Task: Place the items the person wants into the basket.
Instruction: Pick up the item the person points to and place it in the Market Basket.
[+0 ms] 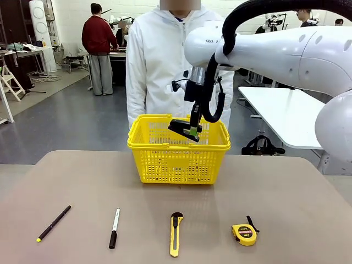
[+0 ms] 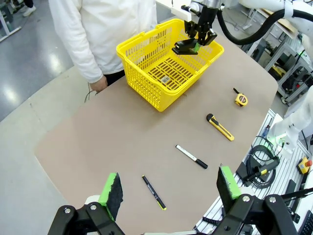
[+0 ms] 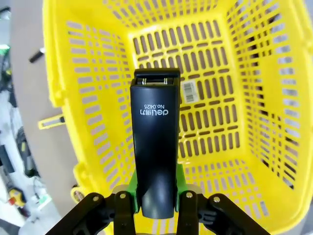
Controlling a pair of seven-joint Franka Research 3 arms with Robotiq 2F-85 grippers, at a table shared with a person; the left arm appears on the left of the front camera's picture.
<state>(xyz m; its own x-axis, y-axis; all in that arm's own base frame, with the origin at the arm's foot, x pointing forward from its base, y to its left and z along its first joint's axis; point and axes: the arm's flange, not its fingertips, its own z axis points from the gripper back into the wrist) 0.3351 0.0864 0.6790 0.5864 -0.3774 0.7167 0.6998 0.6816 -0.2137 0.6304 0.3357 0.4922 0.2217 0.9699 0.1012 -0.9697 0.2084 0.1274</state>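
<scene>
The yellow basket (image 1: 179, 159) (image 2: 146, 78) (image 3: 230, 122) stands at the table's far side, in front of the person (image 1: 165, 60) in the white jacket. My right gripper (image 1: 192, 131) (image 3: 156, 198) hangs over it, shut on a black oblong stapler-like tool (image 1: 183, 130) (image 3: 155, 147) that tilts above the basket's floor. The tape measure (image 1: 244, 234) (image 2: 240, 99) lies near the front right. The black pen (image 1: 53, 223) (image 2: 154, 193) with its yellow tip lies front left. My left gripper (image 2: 169, 185) is open, high above the pen's end of the table.
A white marker (image 1: 114, 227) (image 2: 191, 156) and a yellow-and-black utility knife (image 1: 175, 234) (image 2: 220, 127) lie in the front row between pen and tape measure. A barcode sticker (image 3: 188, 91) marks the basket floor. Bare table stretches between the row and the basket.
</scene>
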